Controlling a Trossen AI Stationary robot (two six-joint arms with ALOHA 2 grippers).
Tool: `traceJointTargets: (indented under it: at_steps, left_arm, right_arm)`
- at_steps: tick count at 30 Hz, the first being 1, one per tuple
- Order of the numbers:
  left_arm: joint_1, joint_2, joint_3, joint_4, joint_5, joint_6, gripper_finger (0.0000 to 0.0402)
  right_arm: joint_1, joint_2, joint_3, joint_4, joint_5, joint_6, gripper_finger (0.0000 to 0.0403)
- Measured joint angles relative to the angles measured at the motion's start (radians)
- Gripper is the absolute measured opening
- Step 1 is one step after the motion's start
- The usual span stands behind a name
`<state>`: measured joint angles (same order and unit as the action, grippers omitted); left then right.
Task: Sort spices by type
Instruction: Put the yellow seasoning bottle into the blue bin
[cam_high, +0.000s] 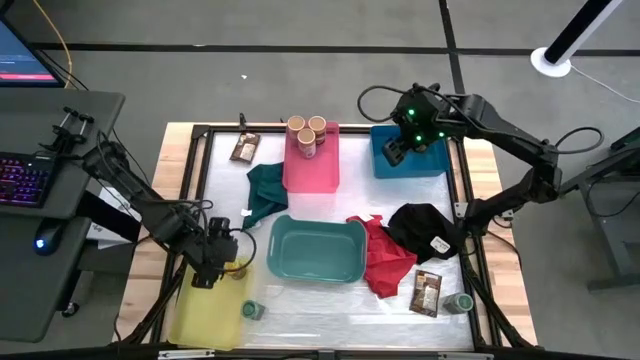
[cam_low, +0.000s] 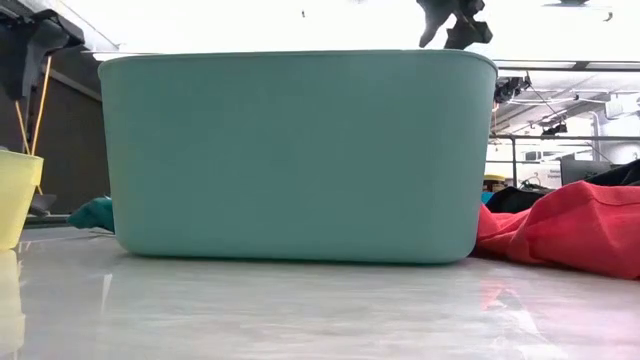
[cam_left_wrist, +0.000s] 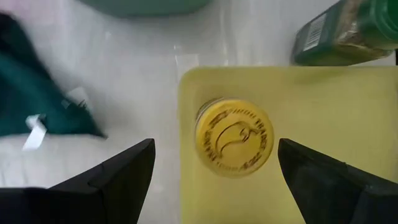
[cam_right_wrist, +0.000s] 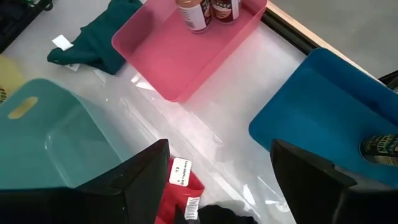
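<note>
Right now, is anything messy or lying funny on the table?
Yes. A red cloth, a black cloth and a dark green cloth sit crumpled between the bins.

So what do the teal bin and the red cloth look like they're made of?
The teal bin looks like moulded plastic with a matte finish: smooth, even walls and a rounded rim. The red cloth looks like soft woven fabric, going by its folds and a sewn-in label; the fibre can't be told.
</note>
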<state>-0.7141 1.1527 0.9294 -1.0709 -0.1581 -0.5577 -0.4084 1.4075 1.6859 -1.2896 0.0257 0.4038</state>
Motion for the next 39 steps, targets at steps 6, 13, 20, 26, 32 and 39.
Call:
traceJointTargets:
  at_steps: [6, 13, 20, 26, 32, 39]
  left_arm:
    - [-0.009, 0.004, -0.019, 0.031, -0.002, 0.045, 0.0326]
    - [-0.007, 0.035, -0.071, 0.106, 0.073, 0.091, 0.0326]
    - [-0.004, 0.063, -0.084, 0.152, 0.065, 0.091, 0.0326]
    - [-0.004, 0.108, -0.085, 0.155, 0.066, 0.106, 0.0326]
    - [-0.004, 0.133, -0.085, 0.191, 0.065, 0.085, 0.0325]
    - [-0.004, 0.135, -0.085, 0.205, 0.068, 0.018, 0.0251]
  right_arm:
    - [-0.001, 0.0, 0.0, 0.0, 0.0, 0.007, 0.0275]
    - [-0.001, 0.0, 0.0, 0.0, -0.001, 0.007, 0.0275]
    - [-0.001, 0.0, 0.0, 0.0, -0.002, 0.008, 0.0275]
    - [-0.001, 0.0, 0.0, 0.0, -0.002, 0.008, 0.0275]
    - [-0.001, 0.0, 0.0, 0.0, -0.002, 0.008, 0.0275]
    - [-0.001, 0.0, 0.0, 0.0, -0.002, 0.007, 0.0275]
